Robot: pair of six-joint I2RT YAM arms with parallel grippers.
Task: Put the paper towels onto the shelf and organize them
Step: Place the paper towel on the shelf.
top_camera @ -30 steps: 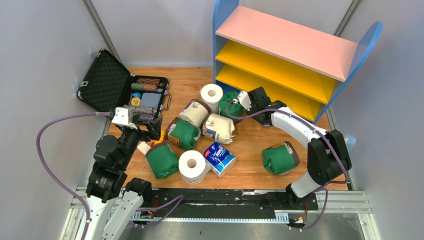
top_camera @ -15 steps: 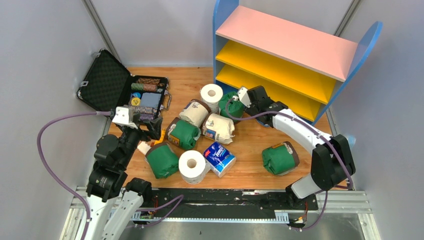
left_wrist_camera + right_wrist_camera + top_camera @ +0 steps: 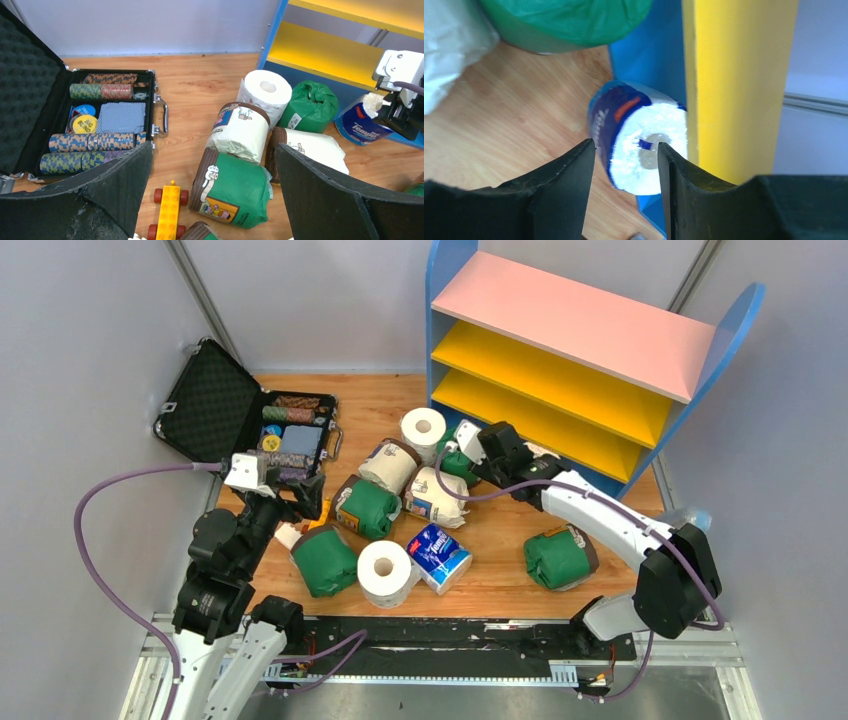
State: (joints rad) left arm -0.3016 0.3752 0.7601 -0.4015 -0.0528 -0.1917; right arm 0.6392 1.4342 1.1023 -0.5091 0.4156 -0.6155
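Blue-and-white paper towel roll [image 3: 639, 125] beside shelf [image 3: 734, 75], before parted right hand [image 3: 626, 145].

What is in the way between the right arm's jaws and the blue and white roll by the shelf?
Nothing visible is. The right gripper has its jaws open, and the blue and white roll is straight ahead of them, lying on the table against the blue foot of the shelf. The green roll sits off to the side.

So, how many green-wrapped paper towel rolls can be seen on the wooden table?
4. One green-wrapped roll lies front left, a second just behind it, a third beside the blue-sided shelf, a fourth alone at right. The arms may hide more.
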